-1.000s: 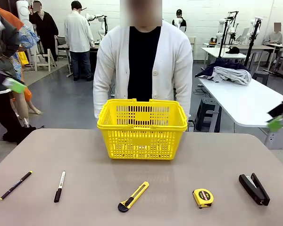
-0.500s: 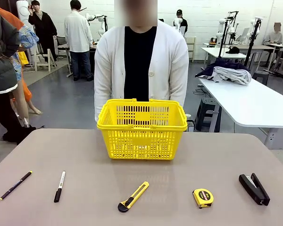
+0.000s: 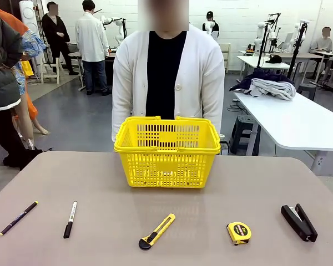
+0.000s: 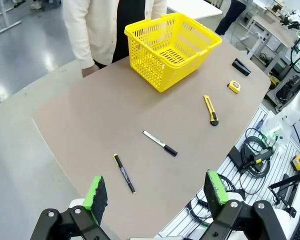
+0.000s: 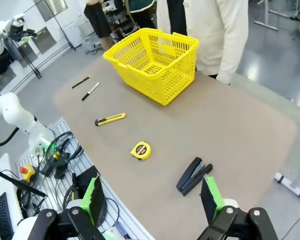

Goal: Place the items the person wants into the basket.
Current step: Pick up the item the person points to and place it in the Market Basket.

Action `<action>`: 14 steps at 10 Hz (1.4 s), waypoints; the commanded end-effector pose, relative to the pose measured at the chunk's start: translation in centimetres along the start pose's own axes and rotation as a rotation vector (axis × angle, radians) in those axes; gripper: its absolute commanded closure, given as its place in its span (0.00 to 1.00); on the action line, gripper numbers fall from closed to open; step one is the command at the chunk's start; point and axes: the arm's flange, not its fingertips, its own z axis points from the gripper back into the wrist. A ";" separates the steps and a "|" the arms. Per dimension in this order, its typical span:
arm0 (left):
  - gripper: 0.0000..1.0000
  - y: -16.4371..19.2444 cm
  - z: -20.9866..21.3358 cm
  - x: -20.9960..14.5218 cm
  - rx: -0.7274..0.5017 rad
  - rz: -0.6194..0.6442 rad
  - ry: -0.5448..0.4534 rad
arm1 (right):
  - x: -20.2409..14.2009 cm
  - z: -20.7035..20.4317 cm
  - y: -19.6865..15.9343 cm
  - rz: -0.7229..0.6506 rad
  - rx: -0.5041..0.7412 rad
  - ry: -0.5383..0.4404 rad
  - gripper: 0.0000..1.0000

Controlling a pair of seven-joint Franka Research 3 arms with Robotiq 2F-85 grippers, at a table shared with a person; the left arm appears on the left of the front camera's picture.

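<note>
Bare table (image 3: pixel 55 177) on either side of the basket (image 3: pixel 166 166)

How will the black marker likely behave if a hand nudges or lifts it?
The marker looks round-barrelled, so a sideways nudge would probably roll it. Slim and rigid, it is likely light. It lies flat on the table, so there is little height to pinch.

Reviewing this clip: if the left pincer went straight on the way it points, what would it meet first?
Most likely the bare table between the pen and the marker, nearer the marker. The open left pincer is above the surface with nothing in between, though depth is hard to judge.
</note>
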 end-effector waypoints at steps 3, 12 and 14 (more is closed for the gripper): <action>0.00 0.1 -0.1 0.1 -0.011 -0.004 -0.005 | -0.1 0.4 0.0 -0.001 -0.011 -0.012 0.00; 0.00 0.1 -0.1 0.1 -0.011 -0.004 -0.005 | -0.1 0.4 0.0 -0.001 -0.011 -0.012 0.00; 0.00 0.1 -0.1 0.1 -0.011 -0.004 -0.005 | -0.1 0.4 0.0 -0.001 -0.011 -0.012 0.00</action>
